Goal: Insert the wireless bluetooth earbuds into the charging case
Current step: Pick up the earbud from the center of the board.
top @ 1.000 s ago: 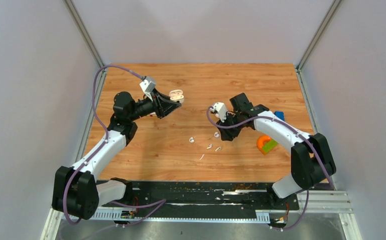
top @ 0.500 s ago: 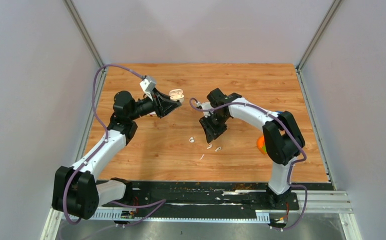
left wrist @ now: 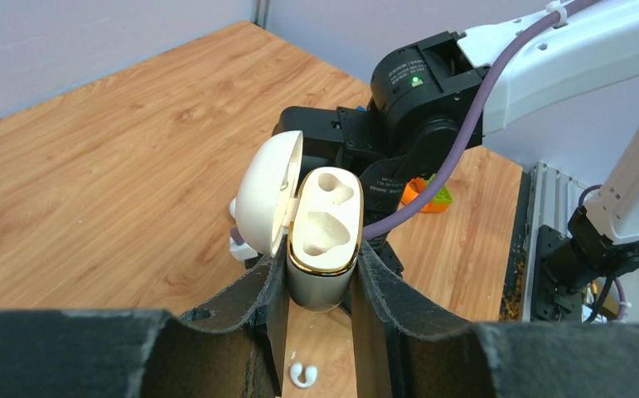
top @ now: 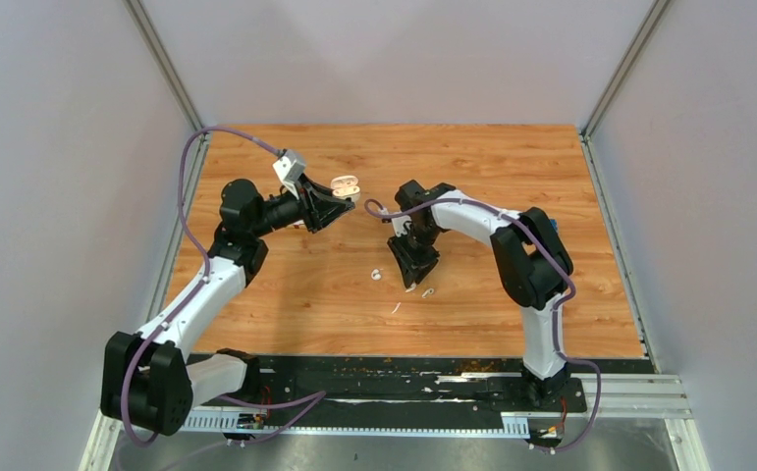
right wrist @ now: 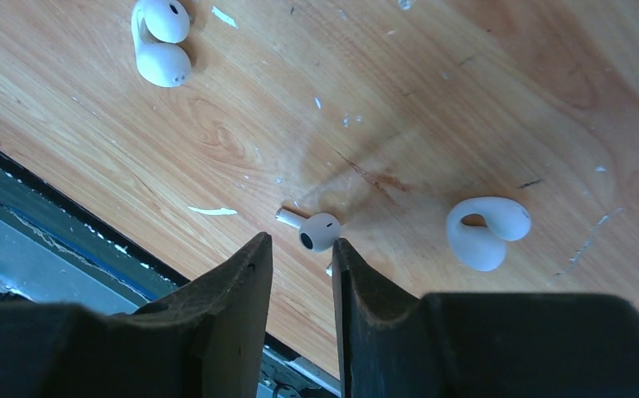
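Left gripper (left wrist: 320, 264): pinched the open charging case (left wrist: 324, 236) between its pads, lid swung aside, both sockets empty.
Right gripper (right wrist: 299, 249): fingers narrowly parted, holding nothing; stemmed earbud (right wrist: 314, 231) lay on the table (right wrist: 465, 99) just beyond the tips.
Risk: the tiny, glossy, rounded bud might squirt from the pads or be nudged away across the smooth wood.
Case: smooth cream shell, gold rim.
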{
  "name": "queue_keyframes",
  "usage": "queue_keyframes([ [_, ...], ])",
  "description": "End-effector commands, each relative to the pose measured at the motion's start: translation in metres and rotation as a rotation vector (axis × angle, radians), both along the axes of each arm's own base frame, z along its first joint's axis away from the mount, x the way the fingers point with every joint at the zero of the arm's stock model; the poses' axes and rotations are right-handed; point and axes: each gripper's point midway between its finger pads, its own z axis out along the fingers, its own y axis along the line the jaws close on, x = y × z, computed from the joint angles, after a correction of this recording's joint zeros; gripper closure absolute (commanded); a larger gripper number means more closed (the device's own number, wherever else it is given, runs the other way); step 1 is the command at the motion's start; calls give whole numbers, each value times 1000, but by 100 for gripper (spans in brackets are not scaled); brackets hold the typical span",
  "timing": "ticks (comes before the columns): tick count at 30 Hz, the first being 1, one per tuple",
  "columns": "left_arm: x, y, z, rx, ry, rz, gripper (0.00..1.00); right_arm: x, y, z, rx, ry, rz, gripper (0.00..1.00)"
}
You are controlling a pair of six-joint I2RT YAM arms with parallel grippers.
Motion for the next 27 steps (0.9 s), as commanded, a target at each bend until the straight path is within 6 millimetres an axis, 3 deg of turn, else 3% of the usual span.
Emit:
queue_keyframes([
  [1, -4, 3, 18, -4, -78, 0, 100, 4, 5, 3, -34, -13, -36, 68],
  [12, -8, 4, 15, 0, -79, -2, 100, 17, 5, -10, -107, -56, -64, 77],
  [27, -8, 5, 13, 0, -76, 6, 100, 9, -15, -17, -216, -112, -8, 75],
])
